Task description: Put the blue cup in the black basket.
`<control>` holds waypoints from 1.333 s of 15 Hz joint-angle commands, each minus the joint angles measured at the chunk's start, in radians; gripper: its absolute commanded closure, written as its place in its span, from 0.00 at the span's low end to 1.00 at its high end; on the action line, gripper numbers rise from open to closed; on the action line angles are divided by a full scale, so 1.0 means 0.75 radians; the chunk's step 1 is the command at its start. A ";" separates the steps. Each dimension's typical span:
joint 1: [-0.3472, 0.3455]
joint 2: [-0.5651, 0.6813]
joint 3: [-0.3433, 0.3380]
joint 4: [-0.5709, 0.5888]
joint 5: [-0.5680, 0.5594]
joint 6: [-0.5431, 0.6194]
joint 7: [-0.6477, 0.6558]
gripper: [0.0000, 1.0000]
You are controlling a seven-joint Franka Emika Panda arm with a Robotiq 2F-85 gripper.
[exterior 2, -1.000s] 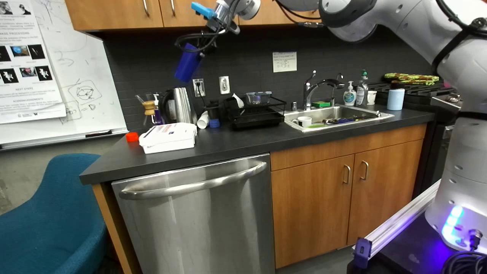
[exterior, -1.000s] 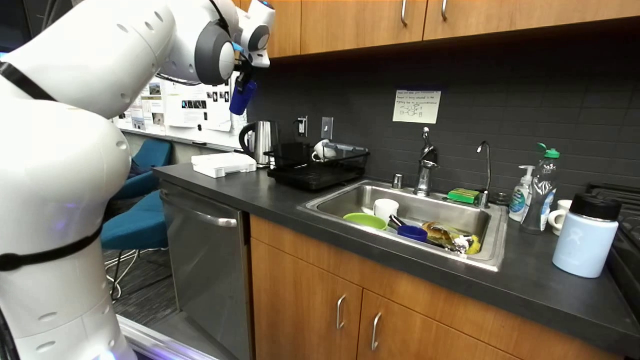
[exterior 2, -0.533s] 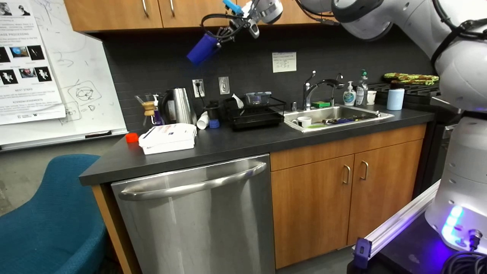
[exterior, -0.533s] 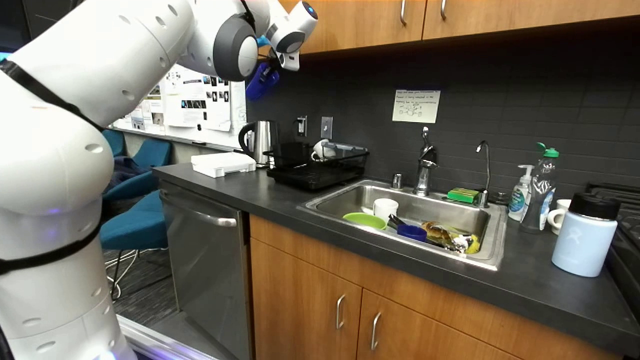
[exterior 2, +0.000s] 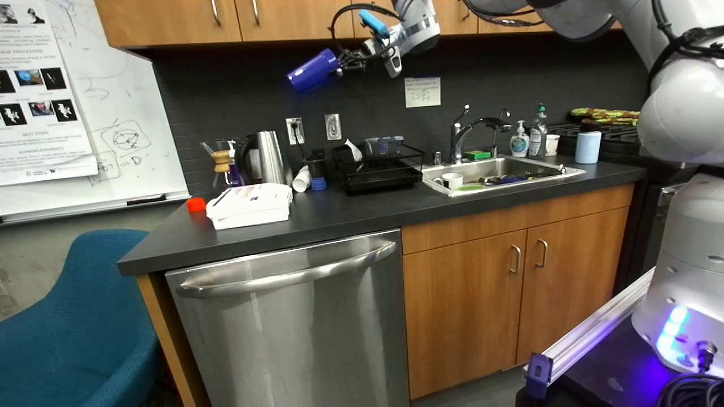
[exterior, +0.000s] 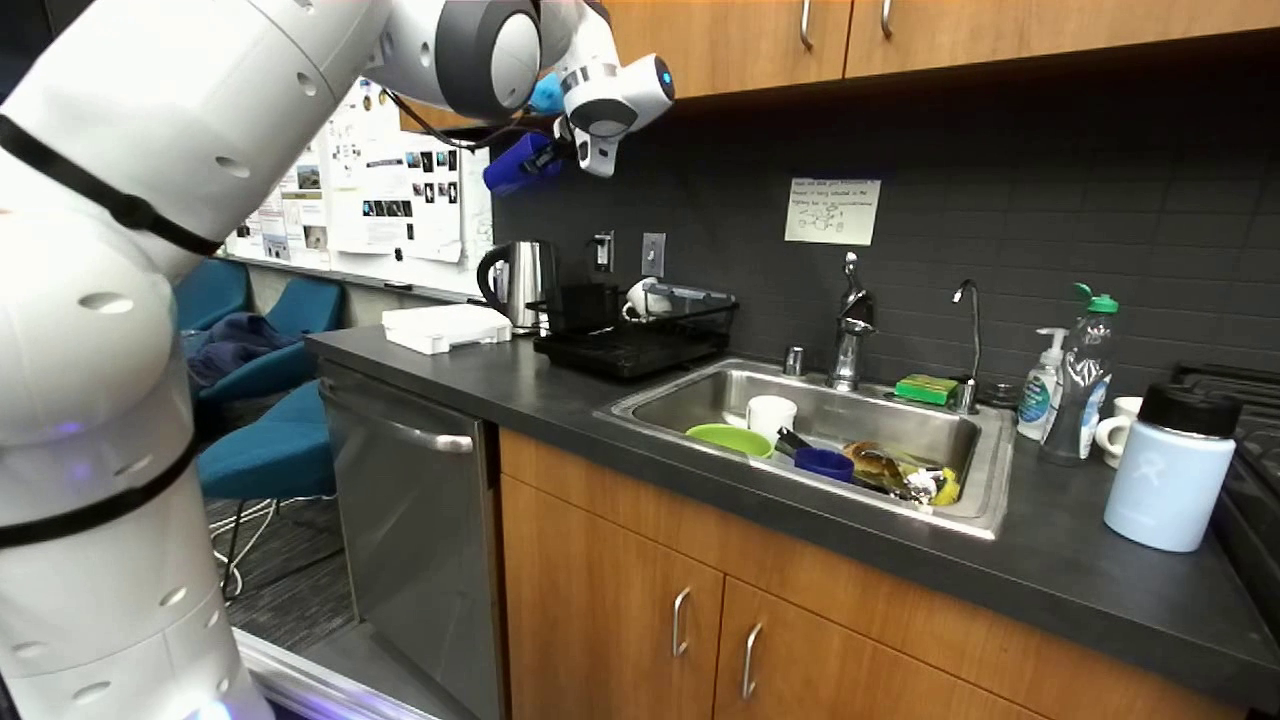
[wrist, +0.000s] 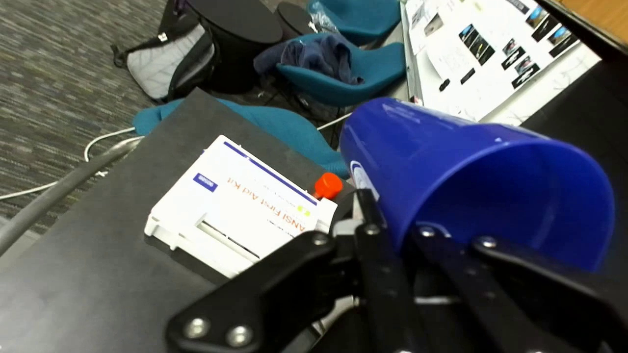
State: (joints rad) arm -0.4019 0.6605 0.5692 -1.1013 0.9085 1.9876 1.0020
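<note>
My gripper (wrist: pixel 395 220) is shut on the rim of the blue cup (wrist: pixel 417 147). One finger is outside the wall and one is inside the mouth. The cup is held high in the air, tilted close to lying flat, with its base pointing away from the gripper. Both exterior views show the cup (exterior: pixel 512 166) (exterior 2: pixel 312 72) and the gripper (exterior: pixel 548 155) (exterior 2: pixel 341 63) well above the counter. The black basket (exterior: pixel 632 352) is a low dish rack on the counter, left of the sink; it also shows in an exterior view (exterior 2: pixel 384 180). It is out of the wrist view.
Wooden cabinets (exterior 2: pixel 294 20) hang close above the gripper. A steel kettle (exterior: pixel 530 285) and white first-aid box (wrist: pixel 240 206) stand near the basket. The basket holds a white mug (exterior: pixel 648 300) and clear container (exterior: pixel 692 298). The sink (exterior: pixel 985 470) holds dishes, including another blue vessel (exterior: pixel 823 464).
The cup has risen and swung from hanging steeply down to nearly level. The gripper has shifted toward the sink side in both exterior views, still holding the cup.
</note>
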 commanded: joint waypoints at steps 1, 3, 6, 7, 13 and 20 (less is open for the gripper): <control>-0.186 -0.153 0.076 -0.334 0.206 -0.063 -0.182 0.98; -0.098 -0.263 -0.178 -0.457 0.461 -0.207 -0.298 0.98; -0.011 -0.368 -0.427 -0.652 0.650 -0.387 -0.405 0.98; 0.024 -0.398 -0.500 -0.712 0.676 -0.416 -0.428 0.98; 0.269 -0.576 -0.788 -1.000 0.568 -0.216 -0.502 0.98; 0.441 -0.655 -0.826 -1.133 0.420 0.131 -0.396 0.98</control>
State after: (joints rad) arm -0.1097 0.2119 -0.0328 -1.9023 1.2558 2.0279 0.6534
